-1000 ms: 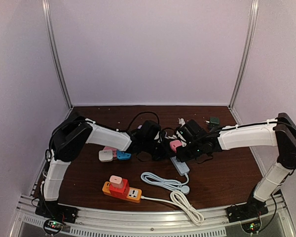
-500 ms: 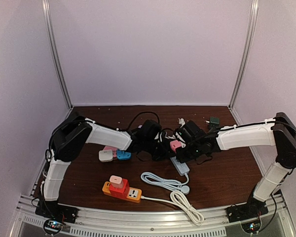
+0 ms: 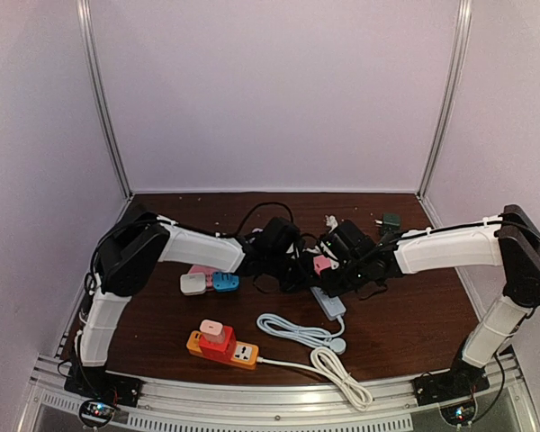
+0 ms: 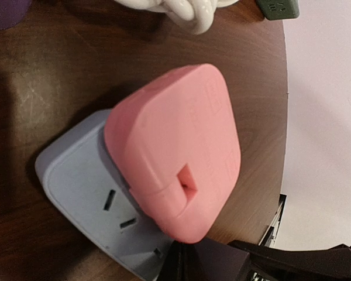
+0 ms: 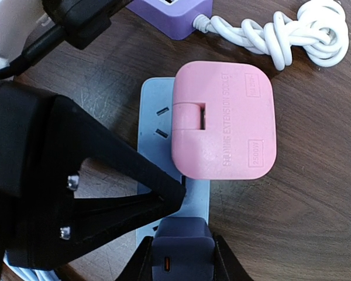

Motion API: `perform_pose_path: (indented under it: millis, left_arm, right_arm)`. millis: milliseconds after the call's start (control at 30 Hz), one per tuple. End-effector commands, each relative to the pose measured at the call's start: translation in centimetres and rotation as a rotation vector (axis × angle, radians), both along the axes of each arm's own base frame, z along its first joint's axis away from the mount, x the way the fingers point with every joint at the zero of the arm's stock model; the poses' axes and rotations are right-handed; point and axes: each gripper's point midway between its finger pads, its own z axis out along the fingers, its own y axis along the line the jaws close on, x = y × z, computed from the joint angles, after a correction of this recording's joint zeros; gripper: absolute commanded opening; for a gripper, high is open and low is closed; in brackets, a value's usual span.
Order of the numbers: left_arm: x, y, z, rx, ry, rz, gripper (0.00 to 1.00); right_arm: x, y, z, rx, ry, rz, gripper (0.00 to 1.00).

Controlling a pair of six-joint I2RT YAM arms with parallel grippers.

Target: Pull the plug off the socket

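Pinching the purple charger plug (image 5: 181,250), the right tool (image 5: 181,268) sits directly above it on the grey power strip (image 5: 155,111), mid-worktop (image 5: 316,193). The left tool (image 5: 171,194) touches the strip just beside; it is shut, not spread.

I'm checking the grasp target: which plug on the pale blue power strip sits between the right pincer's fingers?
The small dark purple charger plug, flanked by the right pincer; the larger pink square adapter beside it is outside that grip.
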Motion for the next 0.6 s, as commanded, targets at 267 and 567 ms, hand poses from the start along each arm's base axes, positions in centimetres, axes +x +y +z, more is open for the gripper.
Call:
perform_pose_path:
  millis: [267, 567]
  left_arm:
    - [-4.2, 4.7, -10.8, 0.327, 0.164, 0.031, 0.00]
    - [-4.7, 5.2, -10.9, 0.339, 0.171, 0.031, 0.00]
  right_arm:
    - [1.6, 0.2, 5.3, 0.050, -0.159, -0.028, 0.15]
    - [2.4, -0.7, 6.2, 0.052, -0.162, -0.054, 0.15]
